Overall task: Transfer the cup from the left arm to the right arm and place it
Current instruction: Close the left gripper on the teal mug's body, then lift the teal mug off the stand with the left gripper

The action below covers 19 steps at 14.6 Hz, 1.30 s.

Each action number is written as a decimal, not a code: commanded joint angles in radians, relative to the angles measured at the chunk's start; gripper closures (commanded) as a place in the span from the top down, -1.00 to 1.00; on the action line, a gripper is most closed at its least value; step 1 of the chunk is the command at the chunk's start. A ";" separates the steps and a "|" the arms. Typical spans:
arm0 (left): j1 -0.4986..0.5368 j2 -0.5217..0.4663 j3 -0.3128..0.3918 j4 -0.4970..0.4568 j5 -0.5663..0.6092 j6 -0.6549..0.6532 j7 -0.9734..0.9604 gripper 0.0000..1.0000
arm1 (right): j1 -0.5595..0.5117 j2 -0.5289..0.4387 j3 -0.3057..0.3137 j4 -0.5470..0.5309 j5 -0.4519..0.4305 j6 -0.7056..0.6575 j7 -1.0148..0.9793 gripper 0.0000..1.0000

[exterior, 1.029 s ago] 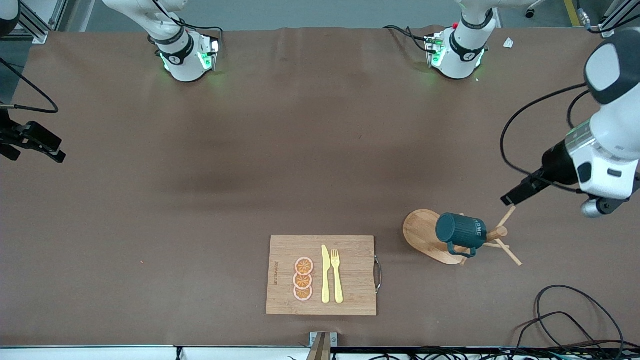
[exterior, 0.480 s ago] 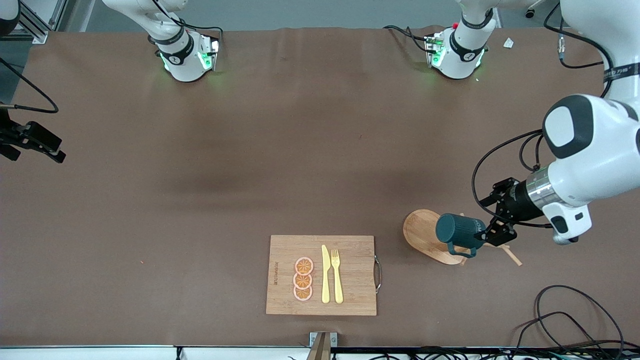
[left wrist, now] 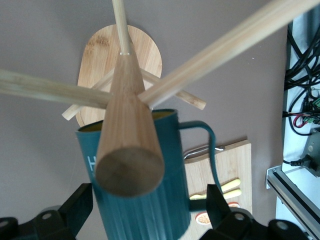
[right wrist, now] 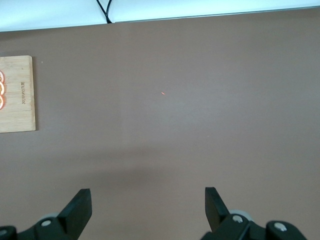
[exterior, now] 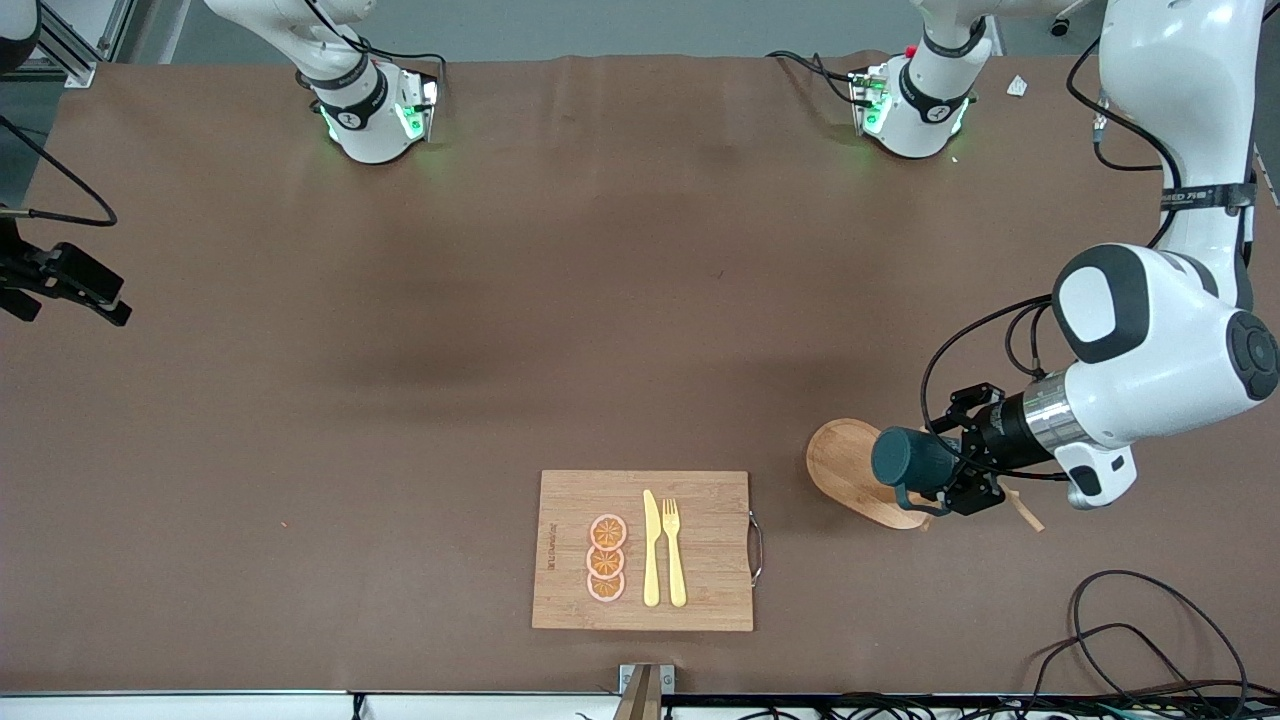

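Note:
The dark teal ribbed cup hangs tilted on a peg of a wooden mug tree, over the tree's oval base. My left gripper is open, one finger on each side of the cup's body, with a gap on both sides. In the left wrist view the cup sits between my fingers, below the tree's thick post, with its handle to one side. My right gripper is open and empty over bare brown table; it shows at the left edge of the front view.
A wooden cutting board with three orange slices, a yellow knife and a fork lies near the front edge. Loose cables lie at the left arm's end. The board's edge shows in the right wrist view.
My left arm swung down toward the mug tree, and its open gripper moved in around the cup. The cup has not moved. The right arm shows no change.

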 commanded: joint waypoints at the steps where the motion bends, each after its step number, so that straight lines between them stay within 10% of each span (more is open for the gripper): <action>1: -0.002 0.025 -0.001 0.025 -0.016 0.005 -0.013 1.00 | -0.017 -0.001 0.010 0.004 0.012 -0.009 -0.015 1.00; 5: -0.002 0.034 -0.001 0.025 -0.016 0.007 -0.013 0.92 | -0.017 -0.001 0.008 0.004 0.012 -0.009 -0.015 1.00; 9: -0.005 0.029 -0.001 0.027 -0.034 0.007 -0.013 0.22 | -0.017 -0.001 0.010 0.004 0.012 -0.009 -0.015 1.00; 19: -0.152 -0.026 -0.107 0.051 0.045 -0.001 -0.283 0.19 | -0.016 -0.001 0.010 0.004 0.012 -0.007 -0.015 1.00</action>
